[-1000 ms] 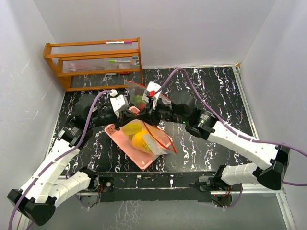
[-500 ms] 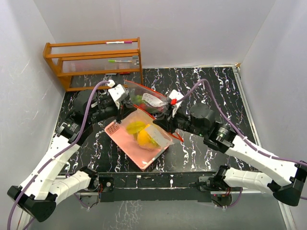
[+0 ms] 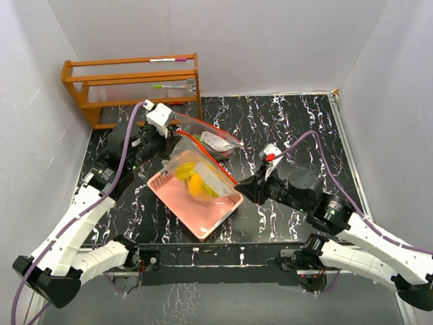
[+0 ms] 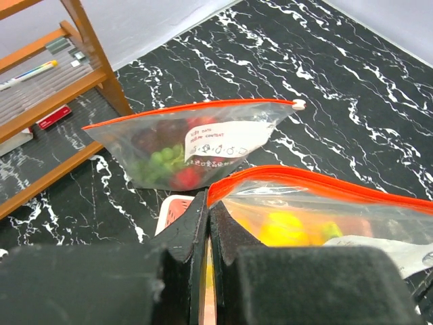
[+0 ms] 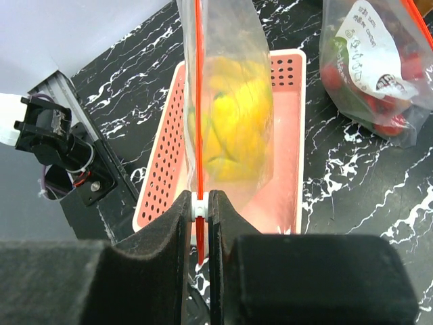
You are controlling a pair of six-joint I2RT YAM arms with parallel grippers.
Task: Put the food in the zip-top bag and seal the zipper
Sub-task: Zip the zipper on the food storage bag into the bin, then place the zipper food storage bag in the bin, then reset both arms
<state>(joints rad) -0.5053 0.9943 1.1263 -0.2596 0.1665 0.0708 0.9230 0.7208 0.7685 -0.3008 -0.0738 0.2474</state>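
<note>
A clear zip-top bag (image 3: 197, 177) with an orange zipper hangs stretched between my two grippers above the pink slotted basket (image 3: 213, 220). Yellow food (image 3: 194, 184), a banana bunch and a mango-like fruit, sits inside it. My left gripper (image 3: 172, 141) is shut on the bag's far-left corner (image 4: 215, 191). My right gripper (image 3: 238, 191) is shut on the white zipper slider (image 5: 200, 205) at the near-right end of the zipper. The right wrist view shows the orange zipper line (image 5: 198, 101) running away from the slider, with the yellow food (image 5: 230, 128) below it.
A second zip-top bag (image 3: 211, 141) with red and green pieces lies behind; it also shows in the left wrist view (image 4: 196, 145) and the right wrist view (image 5: 375, 61). A wooden rack (image 3: 132, 84) stands at the back left. White walls enclose the black marbled table.
My right gripper has slid from the bag's far-left end, beside my left gripper, along the zipper to the near-right end. The bag is now pulled taut. My left gripper shifted slightly back-left.
</note>
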